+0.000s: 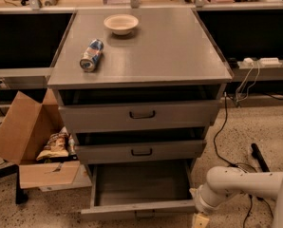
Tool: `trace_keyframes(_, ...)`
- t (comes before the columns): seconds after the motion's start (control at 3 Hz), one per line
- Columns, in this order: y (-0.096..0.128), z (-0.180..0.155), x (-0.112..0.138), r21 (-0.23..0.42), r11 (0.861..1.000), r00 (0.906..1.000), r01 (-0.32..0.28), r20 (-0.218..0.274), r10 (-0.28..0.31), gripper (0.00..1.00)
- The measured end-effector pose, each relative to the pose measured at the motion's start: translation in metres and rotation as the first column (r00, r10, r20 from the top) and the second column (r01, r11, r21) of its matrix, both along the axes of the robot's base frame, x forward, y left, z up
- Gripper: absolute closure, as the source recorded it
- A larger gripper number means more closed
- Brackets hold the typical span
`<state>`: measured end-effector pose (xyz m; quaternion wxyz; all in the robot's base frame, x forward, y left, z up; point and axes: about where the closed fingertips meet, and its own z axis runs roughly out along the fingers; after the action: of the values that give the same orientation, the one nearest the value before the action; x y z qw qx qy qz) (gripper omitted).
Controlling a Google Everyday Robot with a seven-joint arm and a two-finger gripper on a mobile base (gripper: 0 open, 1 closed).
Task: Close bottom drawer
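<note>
The gray cabinet [141,56] has three drawers. The bottom drawer [140,208] is pulled far out, and its empty inside shows. Its narrow front panel runs along the bottom edge of the view, with a small dark handle at its middle. The middle drawer [141,151] and top drawer [139,114] stand slightly out. My gripper [201,219] is at the bottom right, low by the right end of the bottom drawer's front panel. The white arm [241,184] reaches in from the right. The gripper's tip is cut off by the frame's bottom edge.
A can [92,54] lies on its side and a bowl [121,23] stands on the cabinet top. An open cardboard box [32,141] with snack bags sits on the floor at left. Cables [227,127] and a power strip [262,61] are at right.
</note>
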<state>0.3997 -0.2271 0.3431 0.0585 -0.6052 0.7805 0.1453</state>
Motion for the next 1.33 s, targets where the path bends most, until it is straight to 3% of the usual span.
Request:
trace_keyframes(0.33, 0.004, -0.017, -0.012, 0.011, 1.0, 0.9994, 0.002, -0.034, -0.002, 0.0)
trace_keyframes(1.0, 0.002, -0.034, -0.012, 0.033, 0.999, 0.9988, 0.017, -0.046, -0.015, 0.0)
trace_keyframes(1.33, 0.003, -0.073, -0.008, 0.05, 0.999, 0.9987, 0.011, -0.051, -0.009, 0.17)
